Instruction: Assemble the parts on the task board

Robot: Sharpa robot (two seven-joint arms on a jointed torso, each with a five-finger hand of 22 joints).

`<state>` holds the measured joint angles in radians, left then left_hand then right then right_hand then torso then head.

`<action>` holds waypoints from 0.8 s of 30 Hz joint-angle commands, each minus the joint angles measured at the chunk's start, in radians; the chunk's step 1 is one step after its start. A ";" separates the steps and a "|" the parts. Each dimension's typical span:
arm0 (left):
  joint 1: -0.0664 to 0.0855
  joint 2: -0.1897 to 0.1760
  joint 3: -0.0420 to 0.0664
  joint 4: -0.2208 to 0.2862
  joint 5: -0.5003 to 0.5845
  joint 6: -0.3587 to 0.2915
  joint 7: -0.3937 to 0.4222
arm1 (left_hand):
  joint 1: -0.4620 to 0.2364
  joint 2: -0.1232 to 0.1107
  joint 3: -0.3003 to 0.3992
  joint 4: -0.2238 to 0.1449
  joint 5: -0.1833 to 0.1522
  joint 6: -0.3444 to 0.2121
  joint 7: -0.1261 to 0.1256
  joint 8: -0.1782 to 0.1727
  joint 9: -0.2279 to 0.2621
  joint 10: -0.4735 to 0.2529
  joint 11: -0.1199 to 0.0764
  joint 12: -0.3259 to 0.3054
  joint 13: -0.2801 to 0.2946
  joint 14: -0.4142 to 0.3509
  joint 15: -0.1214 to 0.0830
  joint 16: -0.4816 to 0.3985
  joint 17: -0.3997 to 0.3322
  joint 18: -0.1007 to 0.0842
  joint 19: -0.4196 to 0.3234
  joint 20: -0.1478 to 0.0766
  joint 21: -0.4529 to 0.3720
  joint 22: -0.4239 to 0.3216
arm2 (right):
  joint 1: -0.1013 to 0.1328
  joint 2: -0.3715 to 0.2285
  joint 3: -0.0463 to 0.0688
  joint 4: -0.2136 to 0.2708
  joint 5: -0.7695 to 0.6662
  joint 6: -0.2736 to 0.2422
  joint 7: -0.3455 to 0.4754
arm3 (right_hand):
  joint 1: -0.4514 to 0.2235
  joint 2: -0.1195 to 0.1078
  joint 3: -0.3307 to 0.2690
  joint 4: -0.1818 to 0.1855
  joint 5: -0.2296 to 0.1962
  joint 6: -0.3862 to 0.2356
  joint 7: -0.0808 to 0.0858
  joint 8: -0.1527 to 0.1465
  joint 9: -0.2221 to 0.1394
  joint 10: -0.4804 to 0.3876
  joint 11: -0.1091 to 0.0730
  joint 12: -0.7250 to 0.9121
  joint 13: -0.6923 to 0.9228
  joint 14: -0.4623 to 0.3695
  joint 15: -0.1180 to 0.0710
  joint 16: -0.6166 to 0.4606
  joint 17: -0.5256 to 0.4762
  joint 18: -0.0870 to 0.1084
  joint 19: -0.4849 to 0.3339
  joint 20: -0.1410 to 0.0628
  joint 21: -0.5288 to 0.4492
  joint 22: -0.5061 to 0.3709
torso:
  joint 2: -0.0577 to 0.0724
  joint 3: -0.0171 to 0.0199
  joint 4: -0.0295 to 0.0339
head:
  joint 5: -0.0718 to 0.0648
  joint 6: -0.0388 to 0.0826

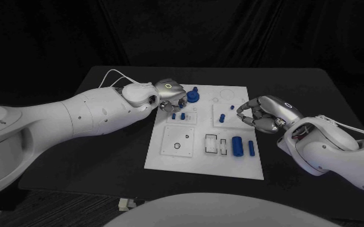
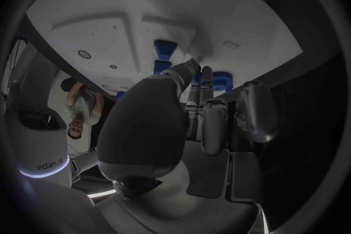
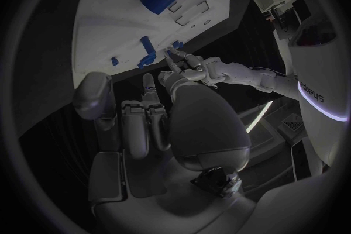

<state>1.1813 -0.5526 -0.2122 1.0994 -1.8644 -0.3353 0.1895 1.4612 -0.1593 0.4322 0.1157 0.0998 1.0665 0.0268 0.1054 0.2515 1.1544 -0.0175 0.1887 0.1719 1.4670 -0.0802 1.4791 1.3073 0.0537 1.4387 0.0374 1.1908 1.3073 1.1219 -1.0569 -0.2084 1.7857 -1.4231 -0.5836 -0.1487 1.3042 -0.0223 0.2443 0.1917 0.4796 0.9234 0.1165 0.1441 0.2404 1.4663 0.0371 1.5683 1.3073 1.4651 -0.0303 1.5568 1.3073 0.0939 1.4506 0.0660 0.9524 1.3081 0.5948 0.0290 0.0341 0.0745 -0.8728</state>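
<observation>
You can see the task board [image 1: 199, 156] in the middle of the frame; some blue parts [image 1: 180, 115] stand in it near the top, but two blue pieces [image 1: 237, 146] lie loose at lower right. Your left hand [image 1: 171, 96] sits curled over the board's upper left, and I cannot tell if it holds anything; your right hand [image 1: 262, 112] at the right edge pinches its fingers on nothing I can see; I think much is left.

Task board [image 1: 204, 156], centre of frame: white, smooth, matt, plastic-looking plate. Parts [image 1: 237, 146] on it: blue, smooth plastic look. Table [image 1: 113, 148]: black, matt. Left hand [image 1: 170, 97] and right hand [image 1: 260, 113]: silver, metallic sheen. Arm shells [image 1: 83, 114]: white, glossy plastic look. Backdrop [image 1: 182, 17], upper frame: black cloth, folds visible.
</observation>
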 commanded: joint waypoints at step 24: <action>-0.005 -0.018 0.000 0.007 -0.001 -0.028 -0.035 | -0.029 -0.037 -0.015 0.020 -0.031 -0.246 -0.089 -0.043 -0.078 -0.170 0.031 -0.086 -0.041 0.036 0.021 -0.046 0.075 0.027 -0.029 0.015 -0.062 0.155 | -0.005 -0.007 0.001 0.001 -0.003 0.005 -0.013 | 0.015 -0.012 -0.004 -0.019 -0.006 0.008 0.004 -0.004 -0.001 0.104 -0.002 0.003 0.263 0.092 -0.007 -0.006 0.193 0.011 -0.004 -0.001 -0.008 0.121 | 0.000 -0.0001 0.0004 | 0.000 0.000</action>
<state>1.1777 -0.5670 -0.2128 1.1035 -1.8645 -0.3257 0.1713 1.4309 -0.1896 0.4220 0.1363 0.0730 0.8279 -0.0604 0.0629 0.1760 0.9905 0.0125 0.1073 0.1327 1.4664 -0.0688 1.4365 1.3081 0.0695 1.4136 0.0481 1.1329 1.3073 1.1200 -1.0604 -0.2083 1.7843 -1.4231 -0.5793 -0.1498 1.3165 -0.0266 0.2388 0.1777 0.4783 0.9270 0.1202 0.1441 0.2404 1.4663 0.0371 1.5683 1.3073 1.4651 -0.0303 1.5568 1.3073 0.0938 1.4506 0.0660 0.9484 1.3079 0.5947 0.0290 0.0341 0.0754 -0.8728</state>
